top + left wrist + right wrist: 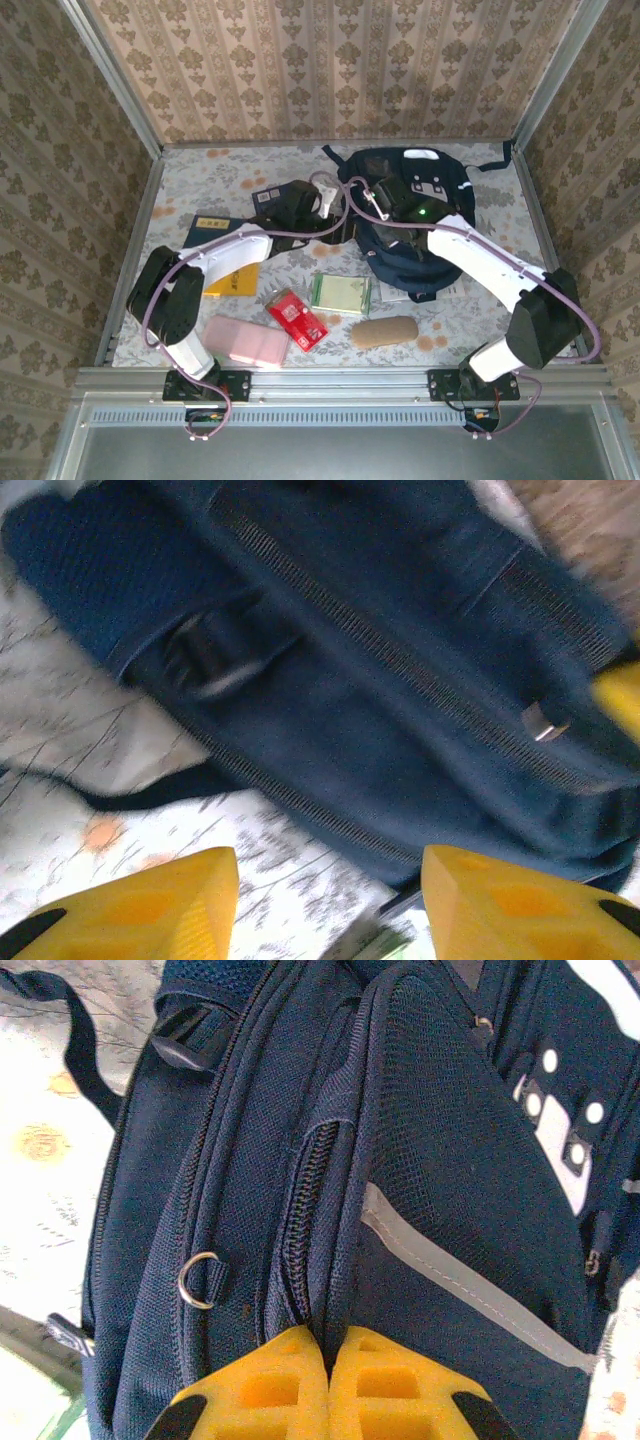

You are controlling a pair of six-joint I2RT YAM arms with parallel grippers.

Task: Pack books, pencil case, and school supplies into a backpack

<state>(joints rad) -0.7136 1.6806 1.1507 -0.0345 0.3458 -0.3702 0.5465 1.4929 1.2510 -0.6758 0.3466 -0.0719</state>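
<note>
Where right end effector (pixel 327 1348) sits closed, woven navy backpack (pixel 440 1130), metal ring (pixel 197 1280).

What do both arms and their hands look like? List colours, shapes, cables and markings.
Left arm and right arm: rounded white shells, bulky black joints, black bases. A mauve cable loops along each. A green light glows on the right wrist. Left hand and right hand: blocky yellow fingers with recessed cells and black patches.
</note>
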